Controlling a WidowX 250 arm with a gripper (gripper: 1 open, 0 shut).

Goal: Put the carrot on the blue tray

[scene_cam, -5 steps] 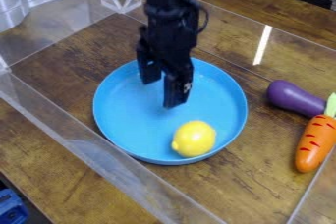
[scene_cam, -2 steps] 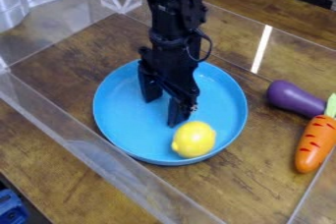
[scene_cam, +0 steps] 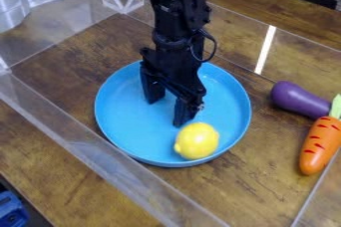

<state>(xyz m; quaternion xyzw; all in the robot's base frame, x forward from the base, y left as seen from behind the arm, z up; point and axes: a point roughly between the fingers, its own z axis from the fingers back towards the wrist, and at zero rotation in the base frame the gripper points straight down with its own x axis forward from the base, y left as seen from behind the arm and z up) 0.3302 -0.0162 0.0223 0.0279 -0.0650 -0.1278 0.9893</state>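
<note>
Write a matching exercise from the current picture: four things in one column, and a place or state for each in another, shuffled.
Column one:
1. carrot
2. eggplant
3. lemon
4. fingers

Column two:
A. open, over the tray
B. orange, outside the blue tray, at the right of the picture
C. yellow, on the tray
D. purple, outside the tray, farther from the camera than the orange thing

Pairs: 1-B, 2-D, 3-C, 4-A

The brown wood-grained surface (scene_cam: pixel 63 60) carries the round blue tray (scene_cam: pixel 132 143); to the tray's right in the view lie the purple eggplant (scene_cam: pixel 298 99) and, just beside it, the orange carrot (scene_cam: pixel 320 146), its green top (scene_cam: pixel 336 107) near the frame's edge
</note>
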